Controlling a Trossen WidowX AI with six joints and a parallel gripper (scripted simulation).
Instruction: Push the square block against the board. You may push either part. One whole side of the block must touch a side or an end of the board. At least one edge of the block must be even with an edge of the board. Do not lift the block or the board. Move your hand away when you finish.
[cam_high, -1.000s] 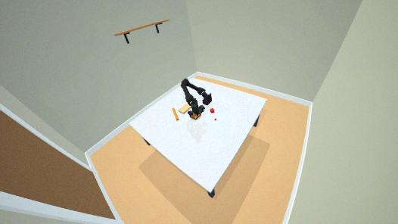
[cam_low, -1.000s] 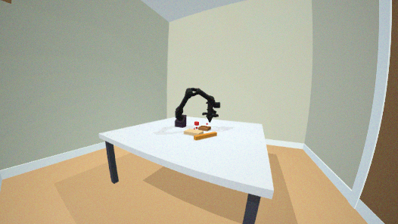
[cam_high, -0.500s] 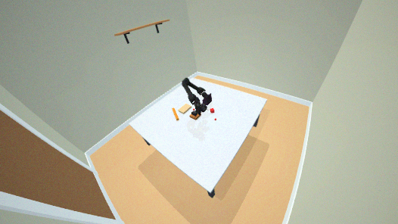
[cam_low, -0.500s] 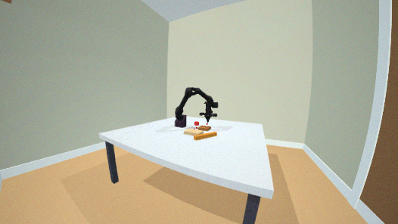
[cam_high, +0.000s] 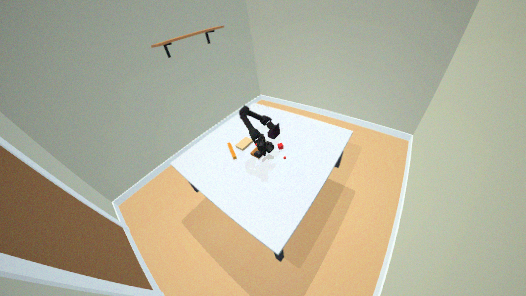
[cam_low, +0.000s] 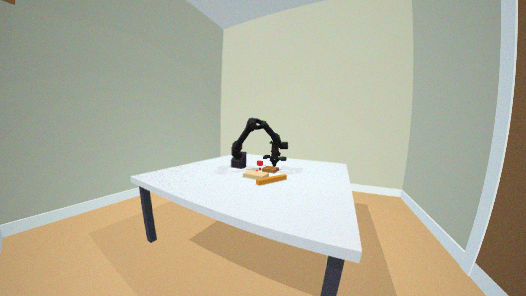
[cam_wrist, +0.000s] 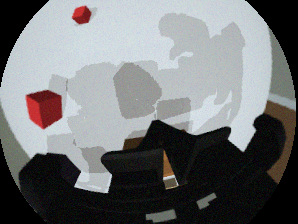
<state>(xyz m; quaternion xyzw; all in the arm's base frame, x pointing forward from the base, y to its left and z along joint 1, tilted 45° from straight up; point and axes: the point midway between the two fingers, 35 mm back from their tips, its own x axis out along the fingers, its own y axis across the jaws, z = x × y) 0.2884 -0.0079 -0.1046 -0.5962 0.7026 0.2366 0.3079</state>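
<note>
A long orange board (cam_high: 232, 150) (cam_low: 271, 179) lies flat on the white table (cam_high: 280, 200) (cam_low: 300, 210). A pale tan flat oblong piece (cam_high: 244, 144) (cam_low: 254, 174) lies beside it, between the board and the arm's base. A small brown block (cam_high: 254, 151) (cam_low: 270, 169) sits just behind these, apart from the orange board. My gripper (cam_high: 260, 152) (cam_low: 273, 162) (cam_wrist: 154, 123) is shut and empty, low at the table, right at the brown block. In the wrist view only slivers of the brown block (cam_wrist: 170, 177) show around the fingers.
Two small red cubes (cam_high: 281, 146) (cam_high: 285, 157) (cam_wrist: 44, 107) (cam_wrist: 81, 14) lie on the table on the far side of the gripper from the board; one also shows in the exterior view (cam_low: 259, 163). The arm's base (cam_low: 238, 161) stands behind the pieces.
</note>
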